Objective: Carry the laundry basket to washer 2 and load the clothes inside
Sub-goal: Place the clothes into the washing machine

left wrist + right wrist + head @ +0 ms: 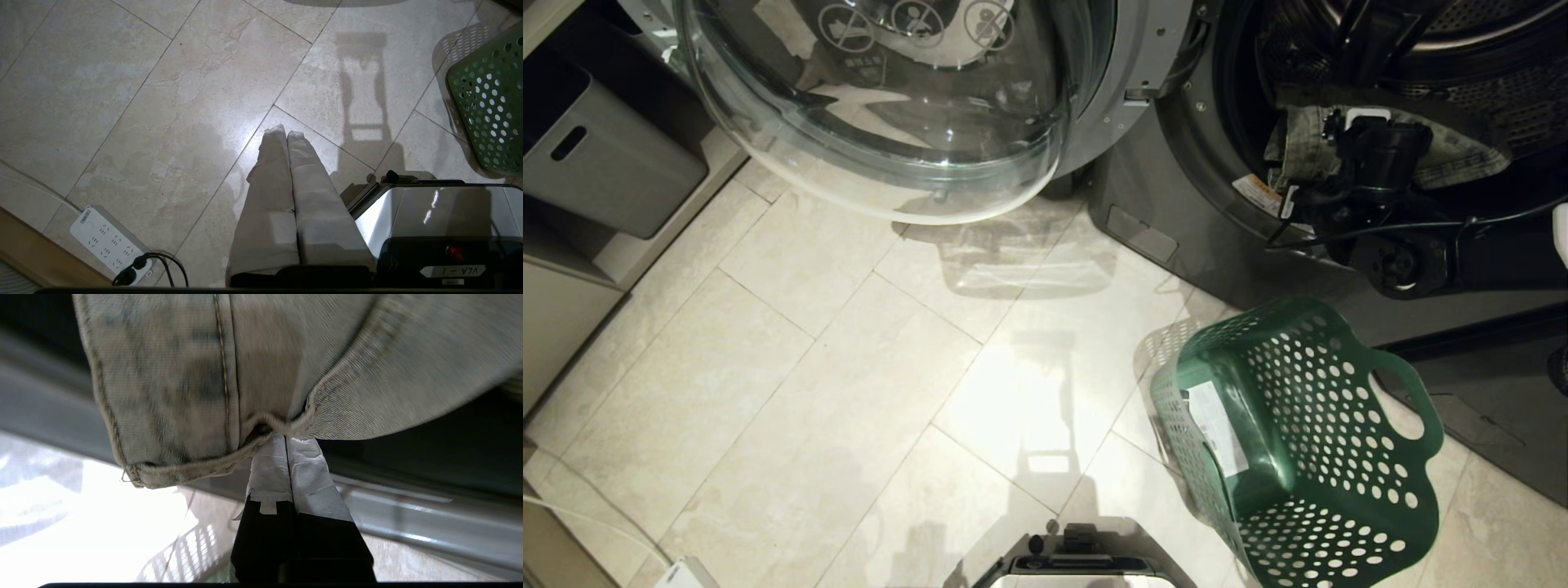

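The dark green laundry basket [1307, 441] stands upright on the floor tiles, empty, in front of the dark grey washer [1176, 188]. The washer's number label is out of view. Its glass door [890, 122] is swung open to the left. My right gripper [1339, 131] is above the lower rim of the drum opening, shut on the clothes [1462, 155], a pale denim garment held up in the opening. In the right wrist view the taped fingertips [269, 465] pinch the denim's [184, 375] hem. My left gripper [286, 132] hangs shut and empty above the floor. The basket [490, 102] stands off to its side.
A grey storage bin [605, 163] sits on a low shelf at the far left. A white power strip [106, 241] with a black plug lies on the floor by the wall. My own base [1086, 563] shows at the picture's lower edge.
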### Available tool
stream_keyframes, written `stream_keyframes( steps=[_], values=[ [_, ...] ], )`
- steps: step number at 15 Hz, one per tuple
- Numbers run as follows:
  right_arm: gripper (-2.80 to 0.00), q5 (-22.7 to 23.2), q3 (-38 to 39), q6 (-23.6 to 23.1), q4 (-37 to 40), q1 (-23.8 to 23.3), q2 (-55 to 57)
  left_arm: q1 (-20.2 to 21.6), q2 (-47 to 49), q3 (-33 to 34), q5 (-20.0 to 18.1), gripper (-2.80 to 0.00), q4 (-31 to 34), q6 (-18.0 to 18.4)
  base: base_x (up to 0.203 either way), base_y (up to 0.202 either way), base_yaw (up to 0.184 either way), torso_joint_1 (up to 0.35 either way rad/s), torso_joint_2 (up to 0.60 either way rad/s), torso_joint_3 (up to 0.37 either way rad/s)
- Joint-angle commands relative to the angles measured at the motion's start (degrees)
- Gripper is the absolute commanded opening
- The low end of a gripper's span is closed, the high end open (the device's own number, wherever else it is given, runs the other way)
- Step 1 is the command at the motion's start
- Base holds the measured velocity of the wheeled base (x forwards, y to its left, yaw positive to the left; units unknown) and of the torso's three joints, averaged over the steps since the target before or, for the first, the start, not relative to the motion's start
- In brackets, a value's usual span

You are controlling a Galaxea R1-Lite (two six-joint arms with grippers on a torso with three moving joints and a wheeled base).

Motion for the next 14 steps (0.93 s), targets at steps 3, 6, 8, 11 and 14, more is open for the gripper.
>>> stream_keyframes(
  steps=[3, 6, 8, 11, 14],
  values=[
    [-2.80, -2.3, -1.3, -0.3, -4.9, -0.2, -1.9, 0.0, 0.1, 0.0, 0.0, -2.80, 0.0, 0.0, 0.000, 0.000, 0.000, 0.000, 0.00, 0.000],
    [-2.80, -8.6, -3.6, -7.5, -19.0, 0.0, -1.3, 0.0, 0.1, 0.0, 0.0, -2.80, 0.0, 0.0, 0.000, 0.000, 0.000, 0.000, 0.00, 0.000],
    [-2.80, -13.0, -3.7, -11.9, -27.9, 0.8, -0.9, 0.0, 0.1, 0.0, -0.1, -2.80, 0.0, 0.0, 0.000, 0.000, 0.000, 0.000, 0.00, 0.000],
    [-2.80, -13.5, -2.7, -14.6, -30.8, 0.9, -1.8, 0.0, 0.1, 0.0, 0.0, -2.80, 0.0, 0.0, 0.000, 0.000, 0.000, 0.000, 0.00, 0.000],
    [-2.80, -12.6, 5.0, -13.4, -27.3, 0.9, -4.8, 0.0, 0.1, 0.0, -0.1, -2.80, 0.0, 0.0, 0.000, 0.000, 0.000, 0.000, 0.00, 0.000]
  ],
)
